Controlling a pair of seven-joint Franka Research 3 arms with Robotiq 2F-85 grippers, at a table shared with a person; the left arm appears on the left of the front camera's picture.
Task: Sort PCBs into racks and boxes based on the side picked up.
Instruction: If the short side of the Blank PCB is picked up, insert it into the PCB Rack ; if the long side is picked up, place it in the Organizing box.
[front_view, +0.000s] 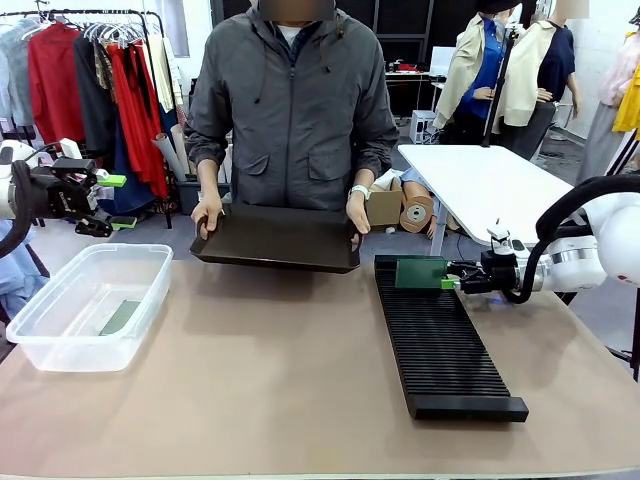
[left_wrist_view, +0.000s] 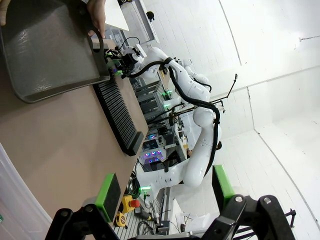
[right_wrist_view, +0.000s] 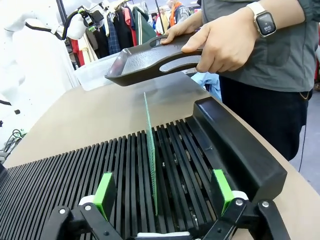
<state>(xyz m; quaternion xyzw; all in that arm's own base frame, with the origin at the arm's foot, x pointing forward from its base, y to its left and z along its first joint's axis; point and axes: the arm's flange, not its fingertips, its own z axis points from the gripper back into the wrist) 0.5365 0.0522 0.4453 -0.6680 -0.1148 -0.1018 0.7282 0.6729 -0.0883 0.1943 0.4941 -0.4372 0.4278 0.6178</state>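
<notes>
Standing upright on edge in a rack slot, the PCB sits between the released right pincer.

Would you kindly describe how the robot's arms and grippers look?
Both arms are glossy white with rounded joints. The right arm carries a looping black cable. The left gripper and right gripper are black, angular, with bright green pads.

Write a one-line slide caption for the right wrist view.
Open right gripper behind a PCB standing upright in the rack, while a person holds a black tray beyond.
</notes>
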